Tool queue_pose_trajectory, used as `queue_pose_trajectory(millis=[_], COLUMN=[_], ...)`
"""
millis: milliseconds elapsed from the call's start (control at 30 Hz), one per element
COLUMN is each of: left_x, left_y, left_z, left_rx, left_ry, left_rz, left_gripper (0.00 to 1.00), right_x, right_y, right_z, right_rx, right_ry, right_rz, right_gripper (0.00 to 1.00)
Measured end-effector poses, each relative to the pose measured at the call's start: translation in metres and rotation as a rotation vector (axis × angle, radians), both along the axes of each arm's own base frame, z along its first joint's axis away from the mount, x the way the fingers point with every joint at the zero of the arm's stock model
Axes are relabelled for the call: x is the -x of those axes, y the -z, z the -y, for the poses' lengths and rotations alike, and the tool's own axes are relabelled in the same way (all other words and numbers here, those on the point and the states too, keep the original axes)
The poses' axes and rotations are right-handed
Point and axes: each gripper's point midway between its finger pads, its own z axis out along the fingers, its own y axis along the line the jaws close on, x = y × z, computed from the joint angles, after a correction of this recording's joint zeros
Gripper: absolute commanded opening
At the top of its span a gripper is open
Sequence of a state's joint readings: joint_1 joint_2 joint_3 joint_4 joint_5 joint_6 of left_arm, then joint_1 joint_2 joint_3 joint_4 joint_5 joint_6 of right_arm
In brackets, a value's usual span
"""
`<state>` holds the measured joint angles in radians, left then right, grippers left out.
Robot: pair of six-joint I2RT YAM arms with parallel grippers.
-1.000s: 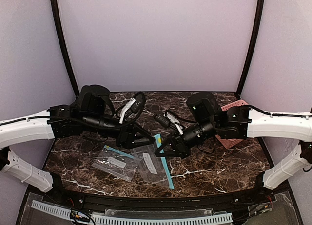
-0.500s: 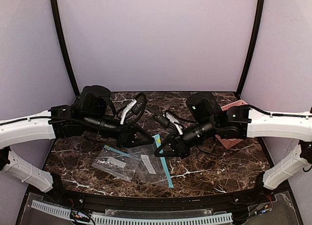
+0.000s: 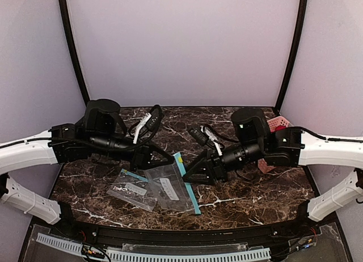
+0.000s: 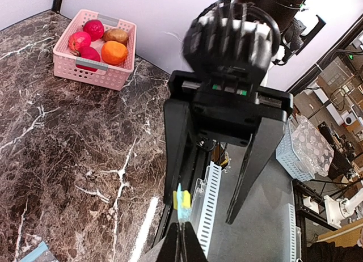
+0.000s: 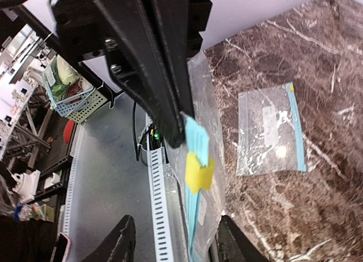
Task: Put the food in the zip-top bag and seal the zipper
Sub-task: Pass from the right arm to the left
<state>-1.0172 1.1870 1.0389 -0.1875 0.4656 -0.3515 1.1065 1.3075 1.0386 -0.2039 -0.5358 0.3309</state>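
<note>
Left pincer (image 4: 181, 239) is clamping shut on the teal zipper (image 5: 197, 142) of one clear bag (image 3: 170, 187), its arm stretching in low from the left. Right pincer (image 4: 201, 210) is facing it, fingers spread, gripping nothing. A second bag (image 3: 131, 189) is lying beside the first on the marble table (image 3: 255, 188), making two. Five fruits (image 4: 113, 52) are sitting in one pink basket (image 4: 93, 75) at the far right: three red, one brown, one orange

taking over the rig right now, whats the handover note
Left gripper: shut on the zipper end of the zip-top bag, by its yellow slider.
Right gripper: open, fingers either side of the bag, not gripping.
Food: all five pieces in the pink basket, far right.
A second bag lies flat alongside.
Done: nothing bagged. Left: load food, seal.
</note>
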Motion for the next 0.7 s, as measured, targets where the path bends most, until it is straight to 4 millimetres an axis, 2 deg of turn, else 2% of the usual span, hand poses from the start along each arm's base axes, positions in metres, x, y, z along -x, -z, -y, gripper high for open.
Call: queue_pose_trajectory(millis=[200, 300, 367, 500, 700], left_x=[0.003, 0.004, 0.004, 0.004, 0.005], left_y=[-0.010, -0.009, -0.008, -0.010, -0.010], left_z=[-0.007, -0.007, -0.007, -0.007, -0.008], left_rx=[0.034, 0.039, 0.040, 0.046, 0.049], left_ry=[-0.014, -0.016, -0.018, -0.019, -0.019], left_rz=[0.002, -0.004, -0.008, -0.012, -0.019], left_gripper=[0.01, 0.01, 0.01, 0.01, 0.01], right_x=[-0.002, -0.008, -0.011, -0.016, -0.018], right_y=[-0.029, -0.041, -0.045, -0.048, -0.032], right_z=[0.013, 0.013, 0.010, 0.002, -0.009], right_rx=[-0.147, -0.211, -0.236, -0.266, -0.238], right_ry=[0.064, 0.102, 0.115, 0.124, 0.112], right_rz=[0.059, 0.079, 0.082, 0.067, 0.033], right_gripper=[0.52, 0.48, 0.41, 0.37, 0.32])
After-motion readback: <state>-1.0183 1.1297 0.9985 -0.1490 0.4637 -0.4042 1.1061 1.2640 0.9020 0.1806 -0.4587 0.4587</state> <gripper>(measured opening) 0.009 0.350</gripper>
